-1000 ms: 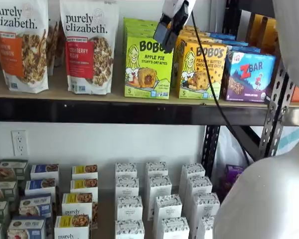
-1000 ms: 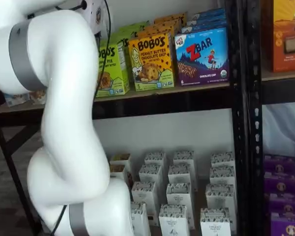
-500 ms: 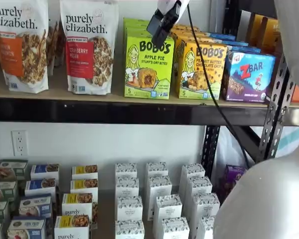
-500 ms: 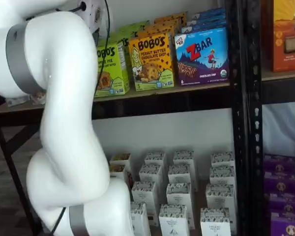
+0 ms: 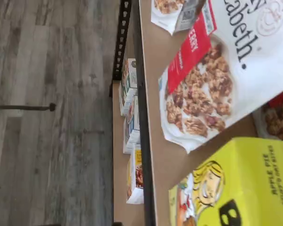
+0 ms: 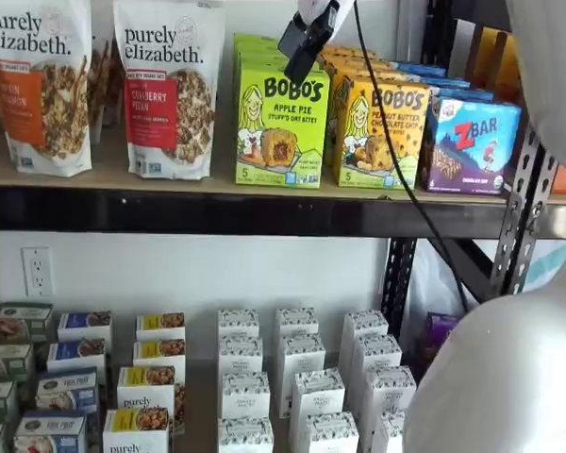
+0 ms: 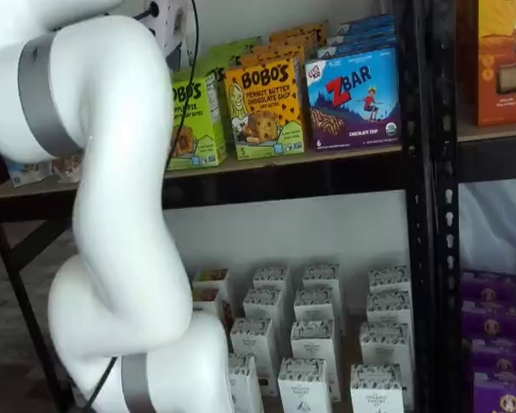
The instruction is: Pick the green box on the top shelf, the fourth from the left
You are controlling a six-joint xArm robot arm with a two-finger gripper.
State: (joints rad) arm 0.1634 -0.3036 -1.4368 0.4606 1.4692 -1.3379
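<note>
Wrist view: the green box [image 5: 236,186] fills one corner of the turned picture, its cartoon girl and "APPLE PIE" lettering close to the lens. Just beside it stands a white granola pouch [image 5: 212,80] with a red label, both resting on the tan board of the top shelf [image 5: 155,61]. Beyond the black front beam, small cartons on a lower board and grey wood flooring show. No fingers appear here.

In a shelf view, the pincer [image 6: 302,42] hangs from the upper middle of the frame as a dark shape with a cable trailing to the lower right. It sits just above and in front of the green box [image 6: 281,127], seemingly not touching it. The fingers read as one dark mass seen side-on, so I cannot tell whether they stand apart or together. The yellow-orange carton [image 6: 382,132] and blue ZBar box [image 6: 472,142] stand to the right.

In a shelf view, the white arm [image 7: 112,198] covers the left half, hiding part of the green box [image 7: 193,120] at upper centre-left.

Judging from this, the approach looks nearly finished; the box stands ungrasped in its row, so closing on it and lifting it out remain.
</note>
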